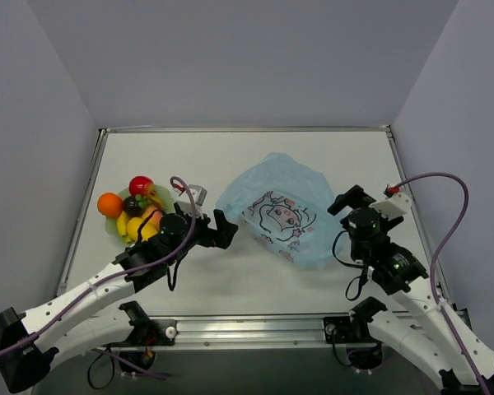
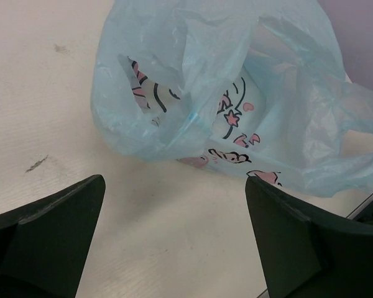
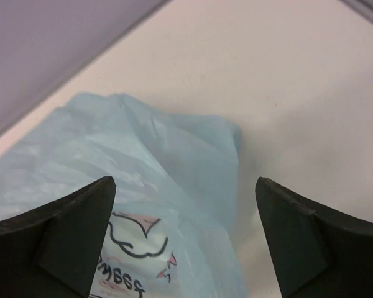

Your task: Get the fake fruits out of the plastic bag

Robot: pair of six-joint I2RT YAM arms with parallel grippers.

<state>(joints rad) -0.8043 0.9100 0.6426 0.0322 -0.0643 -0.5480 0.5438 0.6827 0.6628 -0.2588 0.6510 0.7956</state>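
Note:
The fake fruits lie heaped on a pale green plate (image 1: 163, 196) at the table's left: an orange ball (image 1: 109, 204), a red apple (image 1: 141, 186) and a yellow piece (image 1: 142, 230). The light-blue plastic bag (image 1: 280, 210) lies crumpled at mid-table with its cartoon print up. No fruit shows inside it. My left gripper (image 1: 221, 227) stands open just left of the bag (image 2: 236, 93), whose mouth faces it; the gripper (image 2: 175, 183) has only bare table between its fingers. My right gripper (image 1: 346, 202) is open at the bag's right edge. In its wrist view the gripper (image 3: 185, 181) hovers over the bag (image 3: 143, 149), holding nothing.
The white table (image 1: 255, 156) has a raised rim and is closed in by grey walls on three sides. A metal rail (image 1: 255, 325) with the arm bases runs along the near edge. A purple cable (image 1: 445, 222) loops off the right arm.

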